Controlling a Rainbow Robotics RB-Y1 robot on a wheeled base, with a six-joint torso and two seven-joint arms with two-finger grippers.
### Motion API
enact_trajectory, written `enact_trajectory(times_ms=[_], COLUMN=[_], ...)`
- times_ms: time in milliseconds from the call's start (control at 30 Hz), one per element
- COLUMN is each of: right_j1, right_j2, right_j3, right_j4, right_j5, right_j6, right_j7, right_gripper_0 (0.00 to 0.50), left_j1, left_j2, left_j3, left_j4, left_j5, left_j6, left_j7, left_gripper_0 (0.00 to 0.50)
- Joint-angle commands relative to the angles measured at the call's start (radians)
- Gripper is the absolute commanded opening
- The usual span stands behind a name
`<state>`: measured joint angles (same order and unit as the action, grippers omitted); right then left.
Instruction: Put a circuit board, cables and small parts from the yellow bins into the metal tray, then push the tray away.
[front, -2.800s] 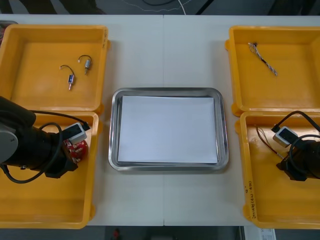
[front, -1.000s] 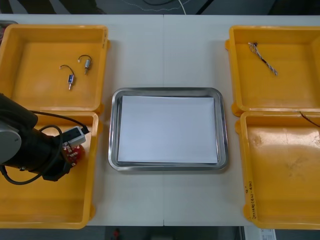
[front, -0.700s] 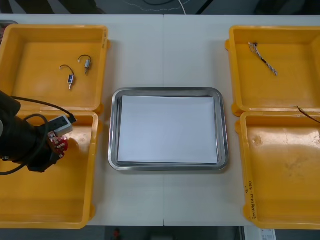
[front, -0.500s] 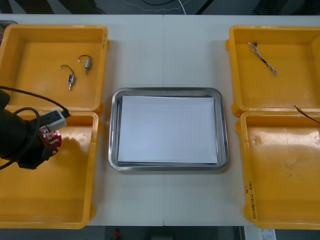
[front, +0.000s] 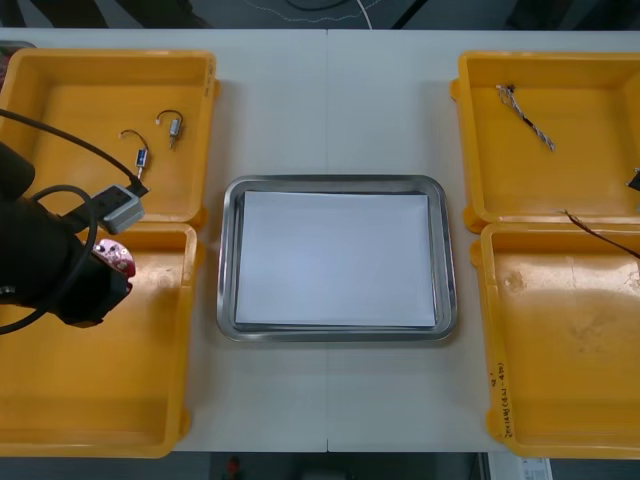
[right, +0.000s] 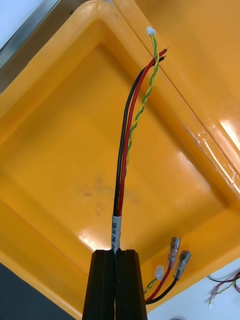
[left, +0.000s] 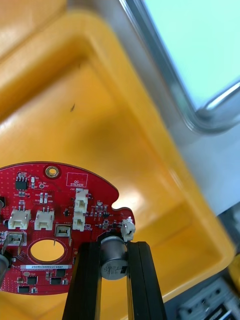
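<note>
1. Left tool (left: 114, 248), at the left edge of the front view, above the lower left yellow bin (front: 100, 400). Its black fingers are clamped on a squat metal cylinder (left: 114, 261) standing near the edge of the round red circuit board (left: 55, 220). This raised part probably offers a firmer hold than the thin, flat disc itself.
2. The circuit board is rigid, with white plastic connectors (left: 20, 219), small black chips and a round central hole. It appears to hang clear of the glossy bin floor.
3. Right tool (right: 116, 257). Its fingers are closed on a cable bundle (right: 125, 150) of black, red and twisted yellow-green wires, gripped at a white label sleeve (right: 115, 232). The flexible free end arcs over the lower right yellow bin (front: 560, 350). Crimped metal terminals (right: 177, 255) dangle beside the fingers.
4. Metal tray (front: 228, 260), centre of the tabletop (front: 330, 100). It has a shiny rolled rim and is white inside. Nothing lies in it yet.
5. Upper left yellow bin (front: 60, 100): two small metal parts (front: 140, 158) with curved wire leads. Upper right yellow bin (front: 580, 170): one thin twisted cable (front: 527, 118). Both lie flat and await pickup.
</note>
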<state>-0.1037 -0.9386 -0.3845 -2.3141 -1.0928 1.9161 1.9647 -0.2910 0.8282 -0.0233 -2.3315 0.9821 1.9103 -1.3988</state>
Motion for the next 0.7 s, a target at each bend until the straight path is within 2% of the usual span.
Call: enact_trajectory(times_ms=[33,167,433,700], right_j1=[-0.024,-0.034,-0.044,-0.044], right_j2=[-0.025,-0.028,-0.04,-0.04], right_j3=[0.026,0.03,0.047,0.047], right_j4=[-0.027,-0.027,-0.027,-0.027], right_j5=[-0.002,-0.007,0.016,0.014], right_j6=[0.004,0.004,0.004,0.004], right_j7=[-0.026,-0.026,-0.026,-0.023], right_gripper_0=[0.0,0.0,0.0,0.0], left_j1=[-0.096,-0.142,-0.286,-0.39], left_j2=[-0.07,-0.095,-0.15,-0.228], left_j3=[0.013,-0.035,-0.202,-0.333], left_j4=[-0.045,-0.043,0.004,0.106], left_j5=[0.026,0.023,0.007,-0.04], left_j6=[0.01,0.01,0.01,0.01], left_j7=[0.021,0.072,0.185,0.196], left_gripper_0=[0.0,0.0,0.0,0.0])
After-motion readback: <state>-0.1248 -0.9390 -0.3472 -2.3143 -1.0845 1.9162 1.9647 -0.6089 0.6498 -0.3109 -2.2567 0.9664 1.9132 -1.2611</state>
